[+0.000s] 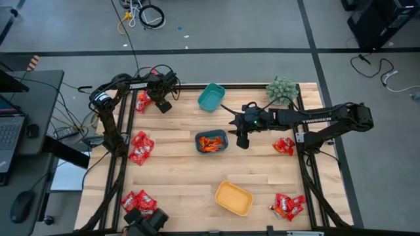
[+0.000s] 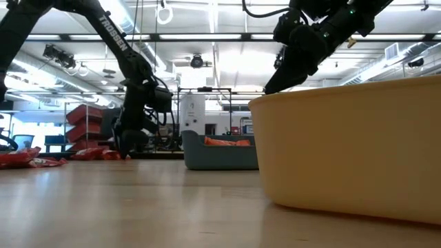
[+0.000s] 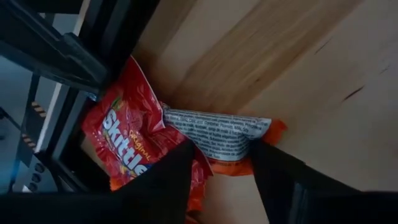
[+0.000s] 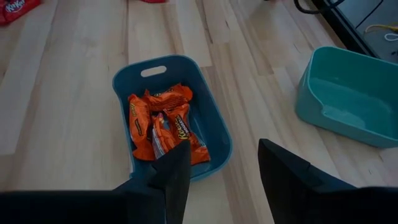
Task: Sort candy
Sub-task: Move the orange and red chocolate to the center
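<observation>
The candy lies in five loose piles on the table [image 1: 177, 183]; at the far-left pile [image 1: 142, 101] a red Skittles packet [image 3: 127, 134] overlaps an orange packet [image 3: 227, 140] lying back-up, its long axis spanning the left gripper [image 3: 217, 171], whose fingers stand apart around it; that arm reaches down steeply; the right gripper [image 4: 217, 165], fingers apart and empty, hovers beside the blue bin [image 4: 214, 124] of orange Reese's packets [image 4: 165, 121]; three bins stand in all, teal [image 1: 211, 97], blue, yellow [image 1: 233, 198].
</observation>
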